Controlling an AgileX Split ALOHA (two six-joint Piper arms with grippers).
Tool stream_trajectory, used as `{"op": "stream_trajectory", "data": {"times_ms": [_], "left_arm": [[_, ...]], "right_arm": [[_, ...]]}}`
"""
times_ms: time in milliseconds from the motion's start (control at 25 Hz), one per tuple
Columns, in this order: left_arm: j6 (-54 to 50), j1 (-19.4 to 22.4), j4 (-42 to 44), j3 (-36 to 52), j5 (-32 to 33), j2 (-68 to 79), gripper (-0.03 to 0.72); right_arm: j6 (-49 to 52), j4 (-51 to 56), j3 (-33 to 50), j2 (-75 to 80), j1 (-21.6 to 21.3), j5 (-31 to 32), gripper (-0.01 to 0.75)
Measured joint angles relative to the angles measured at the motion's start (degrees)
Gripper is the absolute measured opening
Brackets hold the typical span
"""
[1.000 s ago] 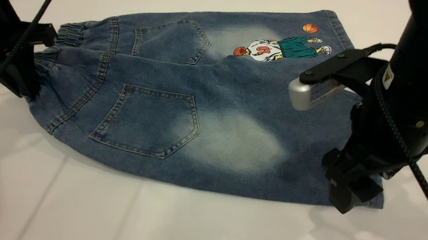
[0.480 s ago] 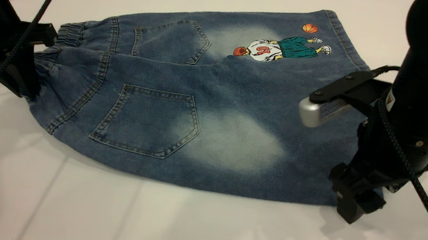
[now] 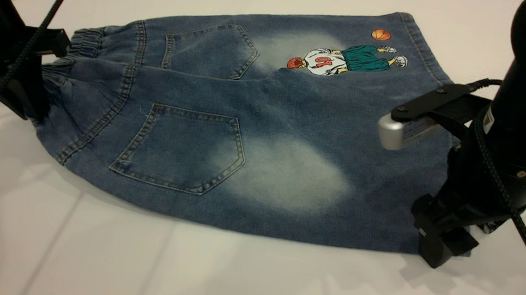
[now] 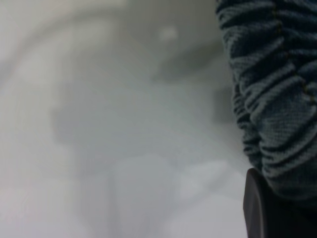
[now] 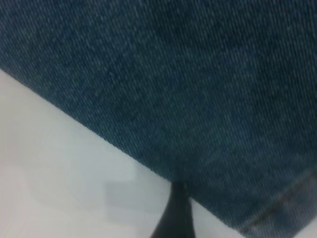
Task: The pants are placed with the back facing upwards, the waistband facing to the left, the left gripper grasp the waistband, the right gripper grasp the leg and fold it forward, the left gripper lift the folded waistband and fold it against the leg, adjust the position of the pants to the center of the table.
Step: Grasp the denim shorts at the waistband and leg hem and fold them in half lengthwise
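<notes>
The pants (image 3: 246, 118) lie flat, back up, on the white table (image 3: 189, 272). Their ruffled waistband (image 3: 85, 42) points left. My left gripper (image 3: 34, 106) is shut on the waistband's near corner, which sits slightly raised; the left wrist view shows the gathered band (image 4: 277, 99) running into one black finger (image 4: 257, 208). The plain leg (image 3: 288, 177) with its pale patch is nearest the camera. My right gripper (image 3: 438, 252) stands open at that leg's near hem corner. In the right wrist view one finger (image 5: 177, 213) touches the edge of the leg (image 5: 198, 89); the other finger is hidden.
The far leg carries a basketball-player print (image 3: 343, 60) close to its hem. Two stitched back pockets (image 3: 184, 151) face up. Bare tabletop runs along the front of the pants and to their right. Black cables hang from both arms.
My right gripper has slid right and down, from over the leg to its near hem corner. The pants and my left gripper have stayed where they were.
</notes>
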Motion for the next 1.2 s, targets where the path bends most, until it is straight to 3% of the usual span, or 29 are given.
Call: {"op": "stream_trajectory", "data": {"times_ms": [240, 480, 640, 800, 840, 1200], "left_arm": [[0.05, 0.00, -0.41, 0.00, 0.00, 0.00, 0.074], [0.05, 0.00, -0.51, 0.00, -0.16, 0.00, 0.074], [0.05, 0.00, -0.58, 0.00, -0.19, 0.00, 0.074], [0.05, 0.00, -0.87, 0.00, -0.19, 0.00, 0.074], [0.05, 0.00, -0.94, 0.00, -0.19, 0.00, 0.074], [0.12, 0.00, -3.63, -1.27, 0.02, -0.64, 0.074]], "right_arm": [[0.00, 0.00, 0.00, 0.18, 0.00, -0.13, 0.577], [0.00, -0.20, -0.11, 1.01, 0.00, -0.26, 0.518], [0.00, -0.45, -0.11, 1.01, -0.04, -0.32, 0.374], [0.00, 0.14, -0.16, 1.01, -0.04, -0.42, 0.099], [0.00, 0.49, -0.16, 1.01, -0.04, -0.36, 0.063], [0.00, 1.12, -3.23, -5.80, -0.04, 3.88, 0.036]]}}
